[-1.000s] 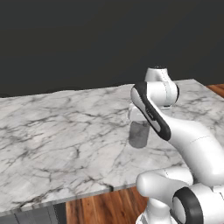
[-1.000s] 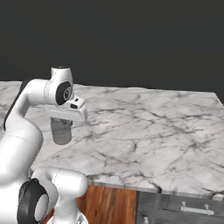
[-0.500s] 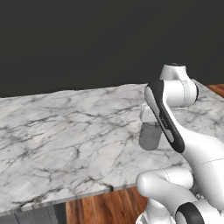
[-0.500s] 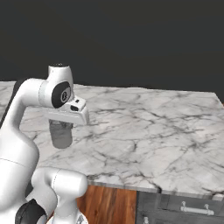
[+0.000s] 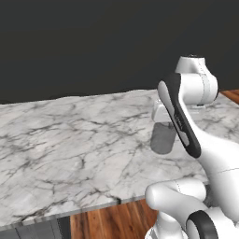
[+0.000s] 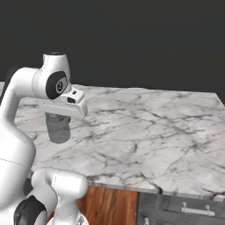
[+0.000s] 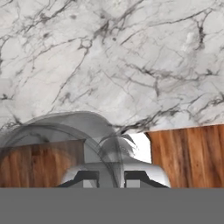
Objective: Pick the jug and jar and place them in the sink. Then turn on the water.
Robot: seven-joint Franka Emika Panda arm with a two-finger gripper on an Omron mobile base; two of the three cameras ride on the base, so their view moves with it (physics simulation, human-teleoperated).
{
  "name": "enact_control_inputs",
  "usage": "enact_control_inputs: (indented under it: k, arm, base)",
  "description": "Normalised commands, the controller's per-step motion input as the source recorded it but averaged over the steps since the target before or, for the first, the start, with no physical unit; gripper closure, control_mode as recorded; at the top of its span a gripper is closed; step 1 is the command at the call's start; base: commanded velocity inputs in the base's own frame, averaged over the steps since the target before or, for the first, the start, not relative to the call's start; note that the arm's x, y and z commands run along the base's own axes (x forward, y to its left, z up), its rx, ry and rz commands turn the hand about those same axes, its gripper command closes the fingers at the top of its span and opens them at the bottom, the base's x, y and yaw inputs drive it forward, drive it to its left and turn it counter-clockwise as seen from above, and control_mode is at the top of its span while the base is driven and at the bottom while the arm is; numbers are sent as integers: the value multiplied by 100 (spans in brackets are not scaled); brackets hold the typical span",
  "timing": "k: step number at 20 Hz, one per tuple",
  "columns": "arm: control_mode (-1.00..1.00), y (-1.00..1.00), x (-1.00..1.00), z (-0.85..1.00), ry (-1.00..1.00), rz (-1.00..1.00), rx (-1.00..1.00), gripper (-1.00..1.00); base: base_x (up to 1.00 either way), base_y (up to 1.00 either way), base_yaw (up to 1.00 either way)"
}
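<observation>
Carrying the jar (image 6: 59, 128) toward a sink that lies somewhere off this stretch of marble counter (image 6: 145, 132): my gripper (image 6: 58, 115) is pinched narrow on one side of the jar's rim, and the grey translucent body hangs straight below my hand, lifted clear of the stone near the counter's front edge.

To do this carry well, I judge I should keep the wrist level so the jar stays upright and does not swing, travel at this height until the basin is under it, then lower it inside before letting go. A jar held only by one side of its rim could pivot if I turn sharply, so slow turns seem wise.

In the left base view the jar (image 5: 162, 137) shows just beside and partly behind my forearm, with its top tucked under the hand. From the hand camera its glassy wall (image 7: 52, 135) curves across the lower left, right against my fingertips (image 7: 86, 179), with marble beyond and wooden floor (image 7: 188, 155) past the counter's edge. Exactly how much of each pad bears on the rim is hard to make out through the glass.
</observation>
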Motion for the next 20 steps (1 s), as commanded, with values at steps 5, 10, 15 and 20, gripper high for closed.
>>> enact_control_inputs:
  k: [5,10,15,20]
  arm:
    - [-100,0,-13,20,0,0,0,100]
    - [100,0,-1,4,0,0,0,100]
    - [100,0,0,0,0,0,0,100]
    - [100,0,0,0,0,0,0,100]
  base:
    - [0,0,0]
    - [-10,-1,-2]
    - [-64,-43,-28]
    - [-88,-60,-46]
